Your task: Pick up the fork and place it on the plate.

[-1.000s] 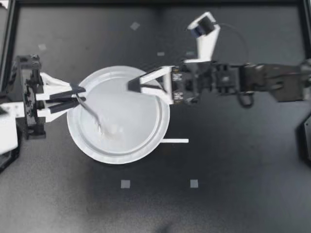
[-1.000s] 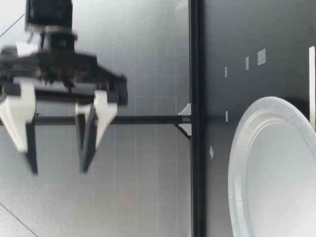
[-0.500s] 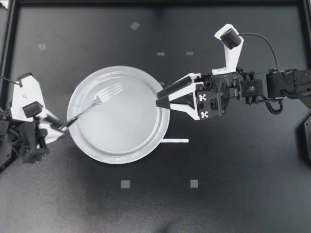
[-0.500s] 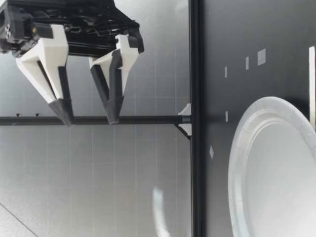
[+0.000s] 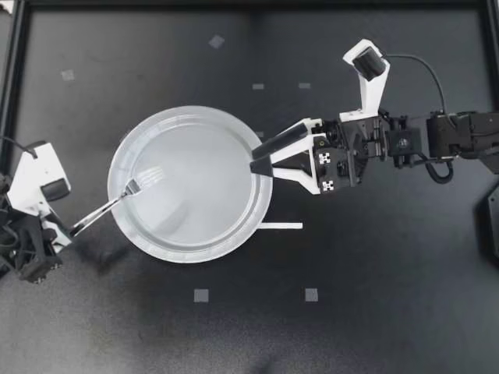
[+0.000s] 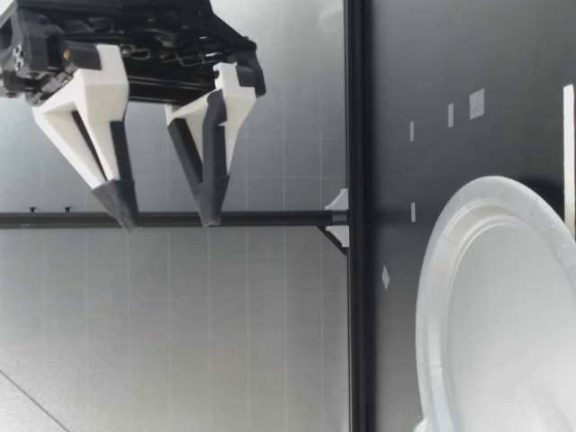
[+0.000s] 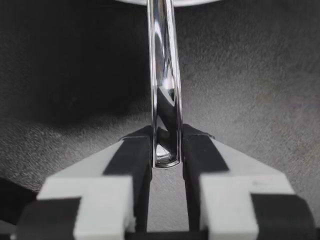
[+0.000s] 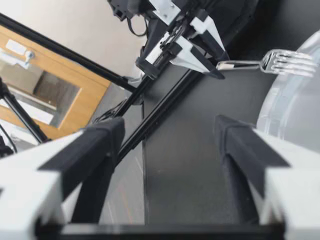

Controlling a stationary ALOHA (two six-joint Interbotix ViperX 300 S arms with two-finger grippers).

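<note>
A white paper plate [image 5: 204,204] lies mid-table. My left gripper [image 5: 69,231] is off the plate's left rim, shut on the end of a metal fork's [image 5: 117,202] handle. The fork's tines reach over the plate's left part. In the left wrist view, the handle [image 7: 165,100] is pinched between the two fingers of the gripper [image 7: 166,150]. My right gripper [image 5: 260,157] hangs open and empty over the plate's right rim. Its wrist view looks between its fingers [image 8: 169,122] across the plate rim [image 8: 280,112] to the fork [image 8: 272,62]. In the low view, a gripper [image 6: 166,216] stands open high above the plate [image 6: 486,297].
A thin white strip [image 5: 281,226] lies just off the plate's lower right rim. Small grey tape squares [image 5: 201,295] [image 5: 311,294] mark the near table, and others [image 5: 217,41] the far side. A black frame rail [image 6: 355,216] borders the table.
My left arm has drawn back toward the table's near left with the fork, so the tines have shifted nearer the plate's left rim. The right gripper has moved back to the right and a little lower.
</note>
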